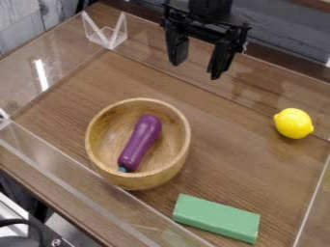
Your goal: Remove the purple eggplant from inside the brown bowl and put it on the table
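The purple eggplant (pixel 139 143) lies inside the brown bowl (pixel 98 133), its teal stem end toward the near rim. The bowl sits left of centre on the dark wood table (pixel 245 164). My gripper (pixel 196 56) hangs above the far middle of the table, pointing down, well behind and to the right of the bowl. Its black fingers (pixel 173 48) stand apart with nothing between them.
A yellow lemon (pixel 294 123) rests near the right wall. A green rectangular block (pixel 217 217) lies at the front, right of the bowl. Clear acrylic walls (pixel 52 58) ring the tabletop, with a small clear stand (pixel 106 32) at the back left.
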Available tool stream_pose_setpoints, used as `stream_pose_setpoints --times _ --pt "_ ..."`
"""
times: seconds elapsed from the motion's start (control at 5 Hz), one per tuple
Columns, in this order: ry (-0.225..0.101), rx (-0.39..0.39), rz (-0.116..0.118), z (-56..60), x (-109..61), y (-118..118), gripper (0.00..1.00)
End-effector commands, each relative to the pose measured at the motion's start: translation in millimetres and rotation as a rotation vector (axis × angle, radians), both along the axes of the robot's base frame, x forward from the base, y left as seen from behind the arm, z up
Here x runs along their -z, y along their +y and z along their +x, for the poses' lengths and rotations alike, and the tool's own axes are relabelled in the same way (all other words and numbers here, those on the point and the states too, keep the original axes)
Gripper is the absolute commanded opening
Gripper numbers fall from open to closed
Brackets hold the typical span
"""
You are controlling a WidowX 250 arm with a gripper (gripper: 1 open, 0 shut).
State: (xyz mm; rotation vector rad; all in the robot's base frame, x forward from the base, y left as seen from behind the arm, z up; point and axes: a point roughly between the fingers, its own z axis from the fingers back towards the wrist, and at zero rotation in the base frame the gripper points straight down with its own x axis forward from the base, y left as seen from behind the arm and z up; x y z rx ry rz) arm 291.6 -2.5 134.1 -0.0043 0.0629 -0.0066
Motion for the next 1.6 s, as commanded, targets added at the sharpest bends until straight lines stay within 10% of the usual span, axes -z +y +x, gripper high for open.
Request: stream_pose_setpoints --times 0.0,0.6,1.4 --pt "0.025 0.004 -0.001 -9.9 7.9 4 1.0" --pt "0.06 0.029 0.009 -58.4 34.7 28 1.0" --pt "0.075 0.022 0.014 -77.0 53.8 42 1.0"
